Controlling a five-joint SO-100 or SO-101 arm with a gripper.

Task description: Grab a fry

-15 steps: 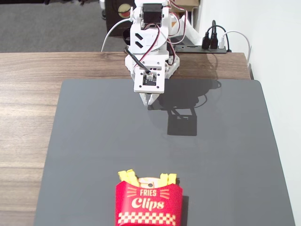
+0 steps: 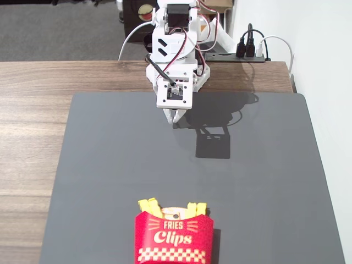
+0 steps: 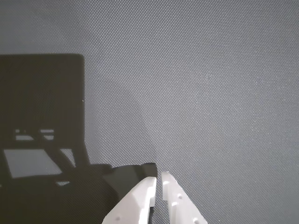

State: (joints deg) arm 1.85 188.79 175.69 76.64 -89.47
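I see one white arm at the top centre of the fixed view, its gripper (image 2: 175, 116) pressed nearly together, holding nothing, over one dark grey mat (image 2: 110, 165). One red carton (image 2: 174, 240) stands at the bottom centre, well apart from the gripper. About four yellow fries poke from it; the fry (image 2: 146, 206) sits at its upper left.

I see the mat (image 2: 110, 165) lying on the bench (image 2: 33, 137), covering most of it and leaving bare strips along the left and far edges. The carton (image 2: 174, 242) stands on the mat at the near edge, about midway across, with fries (image 2: 147, 207) sticking up out of its top. The arm (image 2: 175, 49) sits at the middle of the far edge, its gripper (image 2: 175, 117) over the mat's far part, well apart from the carton. A power strip (image 2: 242, 55) lies behind the far right corner.
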